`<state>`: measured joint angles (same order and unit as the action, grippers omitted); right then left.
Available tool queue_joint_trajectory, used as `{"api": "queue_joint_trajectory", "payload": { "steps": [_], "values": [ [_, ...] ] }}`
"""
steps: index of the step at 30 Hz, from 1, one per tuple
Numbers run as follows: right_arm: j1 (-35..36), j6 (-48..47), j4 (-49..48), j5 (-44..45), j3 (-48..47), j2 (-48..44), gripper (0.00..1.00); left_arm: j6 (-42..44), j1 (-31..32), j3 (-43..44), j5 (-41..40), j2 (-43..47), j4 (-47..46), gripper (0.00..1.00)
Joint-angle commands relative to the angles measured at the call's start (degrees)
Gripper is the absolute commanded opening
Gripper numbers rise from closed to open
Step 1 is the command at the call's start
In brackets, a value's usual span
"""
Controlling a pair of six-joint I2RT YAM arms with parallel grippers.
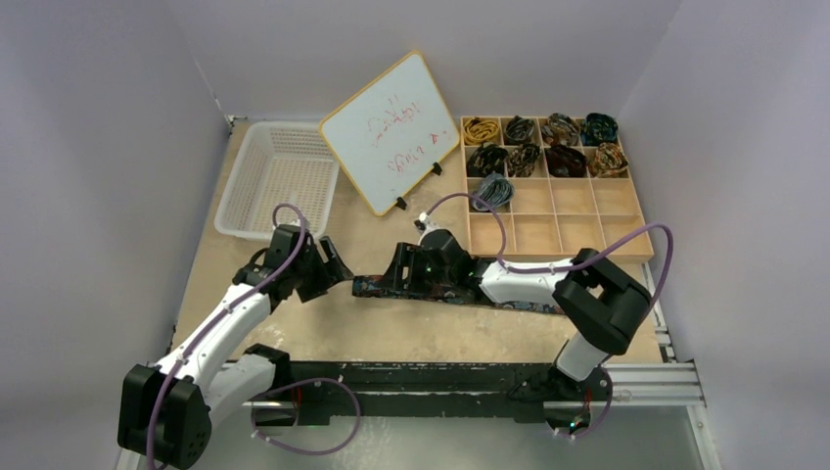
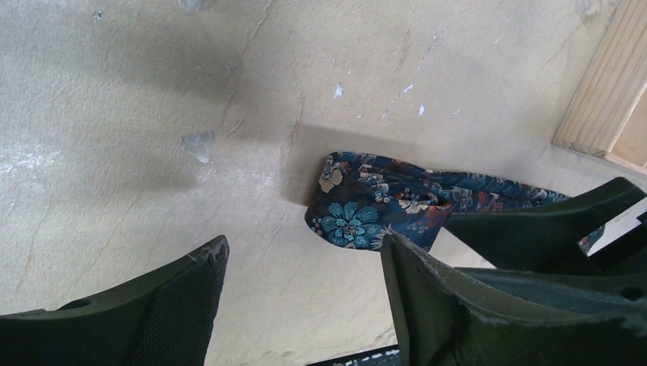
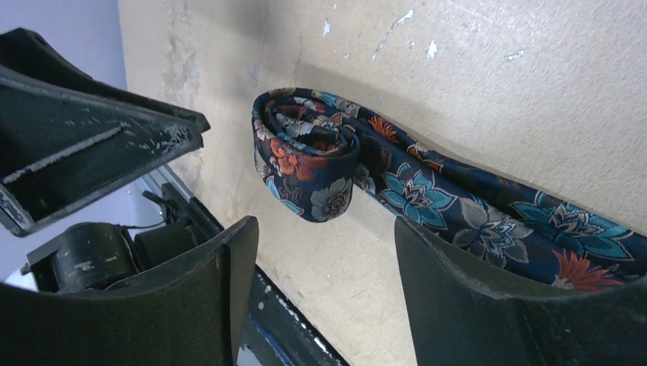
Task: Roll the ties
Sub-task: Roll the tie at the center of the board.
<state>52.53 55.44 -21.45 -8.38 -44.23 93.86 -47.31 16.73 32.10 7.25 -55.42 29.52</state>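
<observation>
A navy floral tie (image 1: 375,287) lies flat across the table's front, its left end wound into a small coil (image 3: 305,156). The rest runs right as a flat strip (image 3: 488,229). My left gripper (image 1: 338,270) is open just left of the coil, which shows beyond its fingertips (image 2: 358,213); nothing sits between the jaws of this left gripper (image 2: 305,244). My right gripper (image 1: 398,268) is open over the tie just right of the coil. Bare table shows between the jaws of this right gripper (image 3: 326,225), and one finger (image 3: 473,290) covers the strip.
A wooden compartment tray (image 1: 558,230) at the back right holds several rolled ties (image 1: 543,147). A whiteboard (image 1: 390,132) leans at the back centre, with a white basket (image 1: 279,176) to its left. A metal rail (image 1: 421,377) runs along the near edge.
</observation>
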Motion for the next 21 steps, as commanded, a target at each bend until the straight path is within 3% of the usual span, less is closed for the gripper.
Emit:
{"api": "queue_joint_trajectory", "payload": {
  "steps": [1, 21],
  "values": [
    [-0.1, 2.0, 0.9, 2.8, -4.0, 0.9, 0.67, 0.9, -0.3, -0.7, 1.2, 0.1, -2.1, 0.72],
    [-0.8, 2.7, 4.0, 0.3, -5.9, 5.8, 0.44, 1.7, -0.3, -1.2, 3.4, -0.9, -4.3, 0.71]
  ]
}}
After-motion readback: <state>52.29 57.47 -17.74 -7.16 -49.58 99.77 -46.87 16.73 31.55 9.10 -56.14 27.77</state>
